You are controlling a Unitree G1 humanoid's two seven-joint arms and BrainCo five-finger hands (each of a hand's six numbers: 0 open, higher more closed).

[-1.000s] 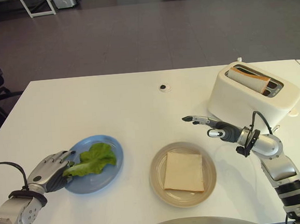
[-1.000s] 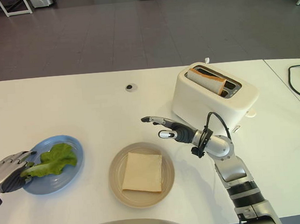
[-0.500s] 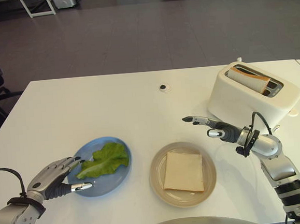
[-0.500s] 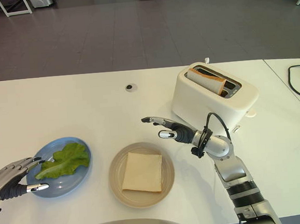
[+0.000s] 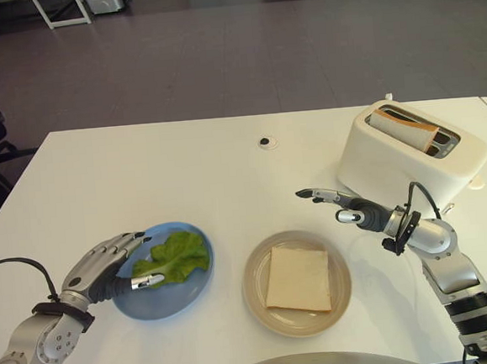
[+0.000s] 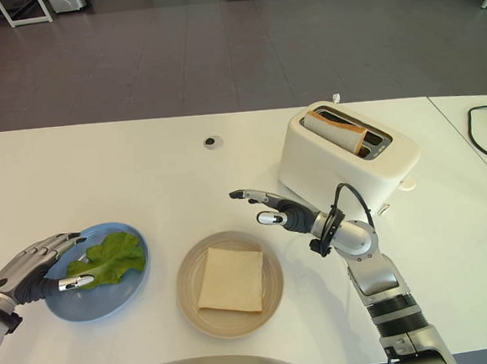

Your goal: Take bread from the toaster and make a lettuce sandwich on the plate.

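Lettuce (image 5: 175,255) sits just off your left hand (image 5: 107,269), whose fingers are spread over the left rim of the blue plate (image 5: 156,300); the fingertips are possibly touching the leaf. That plate lies near the table's (image 5: 183,170) front-left corner. The leaf looks limp, light and easy to tear, so pinch it gently at the thick rib. The right hand (image 5: 347,207) hangs open beside the toaster (image 5: 411,165), with 1 bread slice (image 5: 297,277) on the beige plate (image 5: 256,282).

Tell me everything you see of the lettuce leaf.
The lettuce leaf is a single green piece with ruffled edges. It lies flat on the blue plate, toward its far side, with its narrower end pointing left. The left hand is at that end with fingers spread around it; whether they touch it cannot be told.
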